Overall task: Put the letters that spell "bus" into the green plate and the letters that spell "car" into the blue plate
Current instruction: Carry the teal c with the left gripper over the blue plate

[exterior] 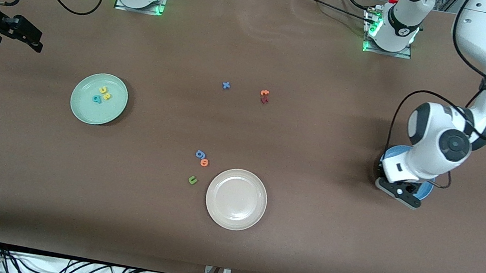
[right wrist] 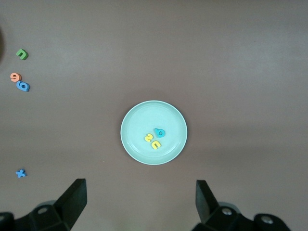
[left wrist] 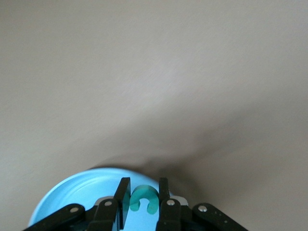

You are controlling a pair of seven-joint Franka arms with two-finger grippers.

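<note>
My left gripper (exterior: pixel 401 191) (left wrist: pixel 144 182) hangs low over the blue plate (exterior: pixel 393 152) (left wrist: pixel 72 195), shut on a teal "c" (left wrist: pixel 142 198) that sits upright between its fingers. The left arm hides most of that plate in the front view, and no other letter shows in it. The green plate (exterior: pixel 83 109) (right wrist: pixel 137 120) toward the right arm's end holds a teal "b" (exterior: pixel 97 99) (right wrist: pixel 159 132), a yellow "s" (right wrist: pixel 148 137) and a yellow "u" (right wrist: pixel 156 144). My right gripper (exterior: pixel 33 40) (right wrist: pixel 141 186) waits open, high above the table beside the green plate.
A cream-white plate (exterior: pixel 236 200) lies near the front camera. Beside it are a blue "g" (exterior: pixel 200 154), an orange "e" (exterior: pixel 204 162) and a green "u" (exterior: pixel 192 179). Farther back lie a blue "x" (exterior: pixel 226 85) and an orange and red pair (exterior: pixel 264 96).
</note>
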